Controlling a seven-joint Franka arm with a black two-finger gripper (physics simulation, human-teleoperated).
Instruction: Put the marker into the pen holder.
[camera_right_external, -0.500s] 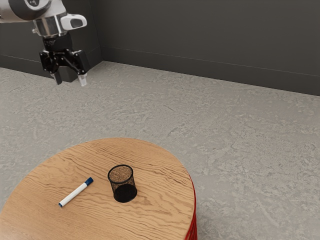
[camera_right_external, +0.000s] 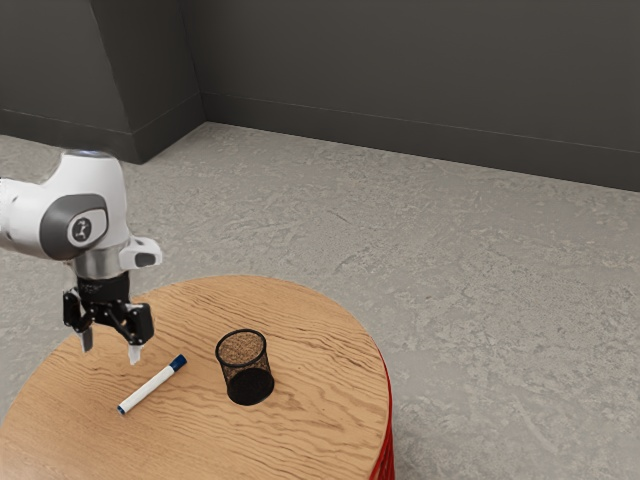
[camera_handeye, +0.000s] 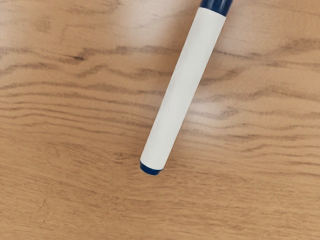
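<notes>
Wood-grained table (camera_right_external: 325, 360), mesh pen holder (camera_right_external: 248, 380), smooth marker (camera_handeye: 182, 90)

**White arm (camera_right_external: 92, 182) meets black gripper (camera_right_external: 110, 353)**

The arm wears smooth, rounded white shells, with a grey cap (camera_right_external: 88, 154) on top. A dark grey surround (camera_right_external: 56, 226) frames a pale round badge (camera_right_external: 82, 230) bearing a dark marking too small to read. Below sits a silvery metal collar (camera_right_external: 98, 263), beside a white side lug (camera_right_external: 139, 246) with a dark grey inset (camera_right_external: 146, 259). The gripper is black and angular, dotted with small bright spots; one fingertip (camera_right_external: 134, 355) is whitish, the other dark grey.
</notes>
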